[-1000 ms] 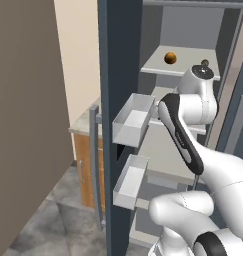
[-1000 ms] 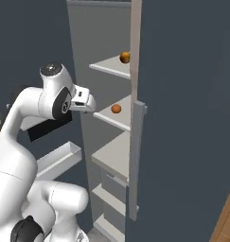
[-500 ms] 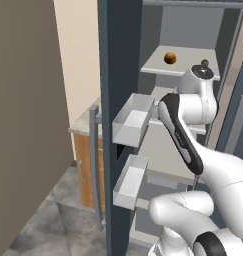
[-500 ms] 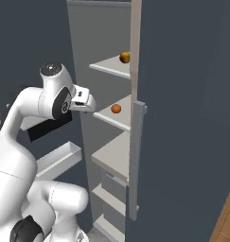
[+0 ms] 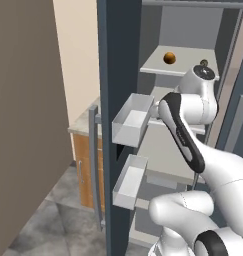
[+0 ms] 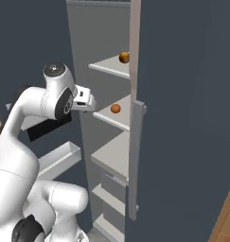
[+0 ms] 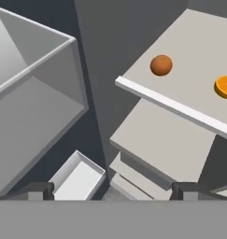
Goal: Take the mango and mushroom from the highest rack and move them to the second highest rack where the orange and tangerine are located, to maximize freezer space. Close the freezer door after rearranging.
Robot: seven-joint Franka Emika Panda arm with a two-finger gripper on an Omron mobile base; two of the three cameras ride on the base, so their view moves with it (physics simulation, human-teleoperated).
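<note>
The gripper [image 7: 112, 187] is open and empty, its tips spread wide. On the highest rack [image 5: 185, 65] sits a round brown fruit [image 5: 169, 58], likely smooth, firm and prone to rolling; a hold across its middle looks best. The tangerine [image 7: 161, 65] and orange [image 7: 224, 86] lie on the second rack [image 7: 180, 100]. The mushroom is hard to make out.
</note>
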